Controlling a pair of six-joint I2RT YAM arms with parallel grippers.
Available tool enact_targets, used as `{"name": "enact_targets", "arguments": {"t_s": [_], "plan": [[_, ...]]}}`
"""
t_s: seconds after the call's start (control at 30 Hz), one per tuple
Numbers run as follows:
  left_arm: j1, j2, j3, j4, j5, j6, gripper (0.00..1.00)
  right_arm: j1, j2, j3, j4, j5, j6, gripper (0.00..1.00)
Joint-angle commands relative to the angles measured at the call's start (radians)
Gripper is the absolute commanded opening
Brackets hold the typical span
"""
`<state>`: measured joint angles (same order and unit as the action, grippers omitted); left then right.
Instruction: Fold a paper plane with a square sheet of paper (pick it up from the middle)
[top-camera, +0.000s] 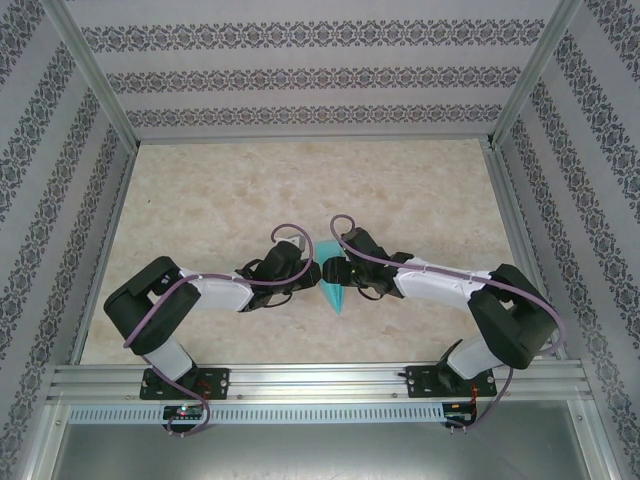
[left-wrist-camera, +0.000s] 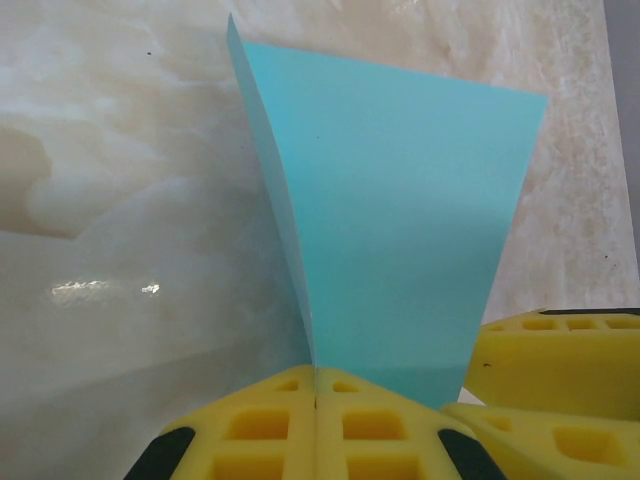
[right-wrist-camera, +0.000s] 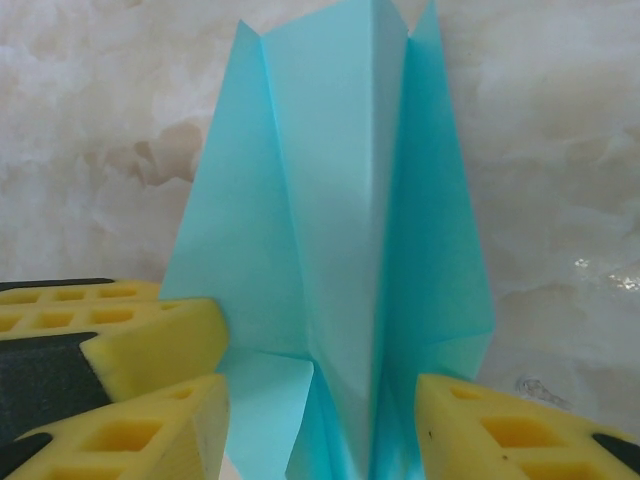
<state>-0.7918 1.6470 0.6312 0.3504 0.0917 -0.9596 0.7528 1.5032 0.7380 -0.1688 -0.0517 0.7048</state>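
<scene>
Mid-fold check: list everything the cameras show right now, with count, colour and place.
paper plane: one, turquoise-blue, creased, at the table centre between the two claws
table: one, beige marbled, under everything
walls: three, pale with dark patterned bands, at the back and both sides
frame rail: one, silver metal, along the near edge, carrying both arm bases
left arm: one, black and white, reaching in from the left
right arm: one, black and white, reaching in from the right
left claw: one, yellow pads, shut on the paper plane
right claw: one, yellow pads, jaws apart on either side of the paper plane
</scene>
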Motion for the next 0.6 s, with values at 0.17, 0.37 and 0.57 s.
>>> {"name": "enact_targets", "arguments": {"t_s": [0.17,0.37,0.57], "plan": [[0.017,0.020,-0.010,0.008,-0.014,-0.001,0.00,0.011,0.029,0.021,-0.020,0.000,-0.019,0.52],[0.017,0.025,-0.011,0.003,-0.019,-0.001,0.00,0.026,0.026,0.012,-0.051,0.026,-0.014,0.55],[0.018,0.031,-0.011,0.004,-0.019,-0.006,0.00,0.039,0.027,0.020,-0.075,0.020,-0.013,0.54]]}}
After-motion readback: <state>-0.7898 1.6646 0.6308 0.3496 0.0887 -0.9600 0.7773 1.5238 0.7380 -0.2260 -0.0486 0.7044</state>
